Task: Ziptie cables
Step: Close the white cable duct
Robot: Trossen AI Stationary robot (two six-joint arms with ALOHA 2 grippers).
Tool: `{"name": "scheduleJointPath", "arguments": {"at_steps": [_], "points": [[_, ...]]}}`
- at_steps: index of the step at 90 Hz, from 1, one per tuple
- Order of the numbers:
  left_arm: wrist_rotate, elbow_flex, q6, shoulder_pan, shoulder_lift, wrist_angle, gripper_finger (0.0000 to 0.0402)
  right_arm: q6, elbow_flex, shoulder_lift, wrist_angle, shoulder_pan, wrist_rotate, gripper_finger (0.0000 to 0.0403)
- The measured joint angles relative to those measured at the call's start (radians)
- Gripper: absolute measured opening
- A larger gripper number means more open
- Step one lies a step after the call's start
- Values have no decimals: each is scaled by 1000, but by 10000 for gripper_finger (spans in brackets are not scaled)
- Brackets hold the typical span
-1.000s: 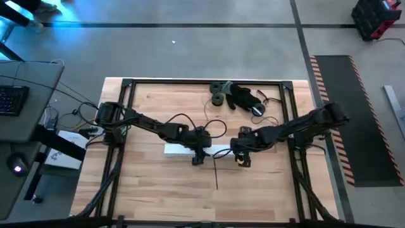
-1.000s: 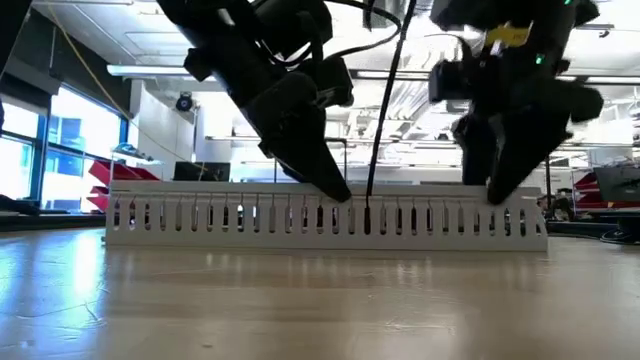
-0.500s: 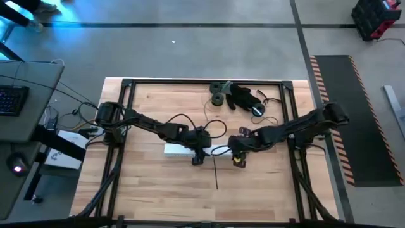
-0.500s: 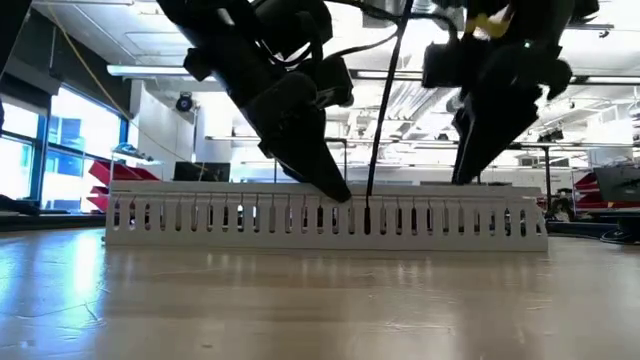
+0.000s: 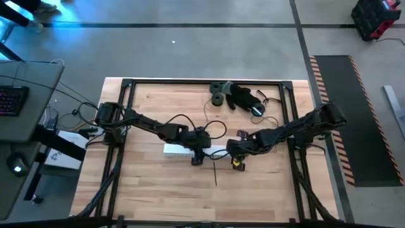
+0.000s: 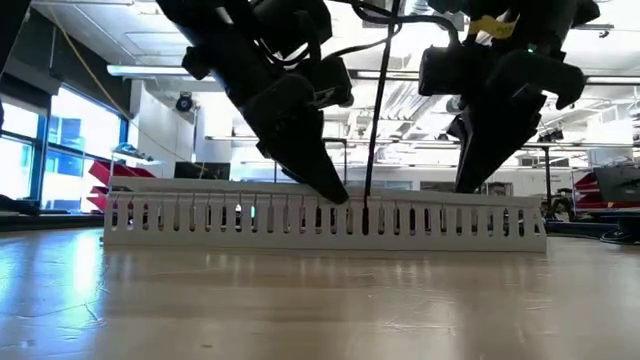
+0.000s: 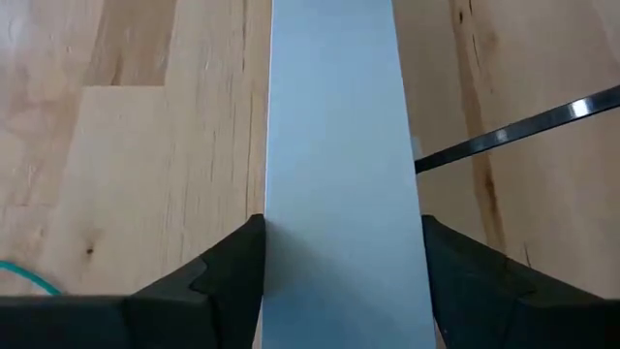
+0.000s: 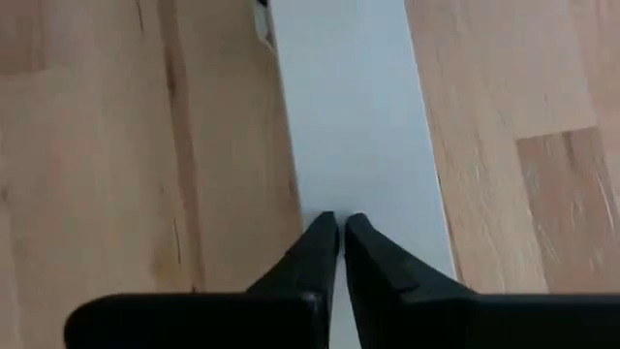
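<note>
Left gripper (image 7: pixel 341 281) clamps white duct (image 7: pixel 334 145) across its width, mid-table. Right gripper (image 8: pixel 339 233) pinched closed, empty, above duct. Cables visible; thin dark strip (image 5: pixel 215 172) beside duct.

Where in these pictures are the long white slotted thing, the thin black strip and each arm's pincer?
White slotted duct (image 6: pixel 200 217), low view, slotted side wall.
Black strip (image 5: pixel 215 175), high view, mid-length.
Left pincer (image 7: pixel 339 254), left wrist view, between fingertips.
Right pincer (image 8: pixel 341 225), right wrist view, between fingertips.

I look for words or numbers and find none that I can read. The white duct (image 6: pixel 325 217) is plain, and the wooden table (image 5: pixel 158 183) has no labels.
</note>
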Motion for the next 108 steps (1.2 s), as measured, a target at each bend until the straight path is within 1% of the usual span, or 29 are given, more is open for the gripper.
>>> {"name": "scheduleJointPath", "arguments": {"at_steps": [13,42,73,83,99,108], "points": [[2,1,1,-5,-1,-10,219,0,-1,1,-2,0,0,3],[0,7,26,-5,-55,-61,220,4,0,2,6,-2,-1,2],[7,9,40,-5,-58,-81,222,4,-1,3,8,-2,-8,2],[15,10,48,-5,-48,-75,234,2,-2,3,11,-2,-12,2],[33,16,51,-6,-47,-60,266,1,-4,4,10,-2,-14,2],[41,13,51,-6,-47,-63,271,-1,-4,4,11,-2,-14,2]]}}
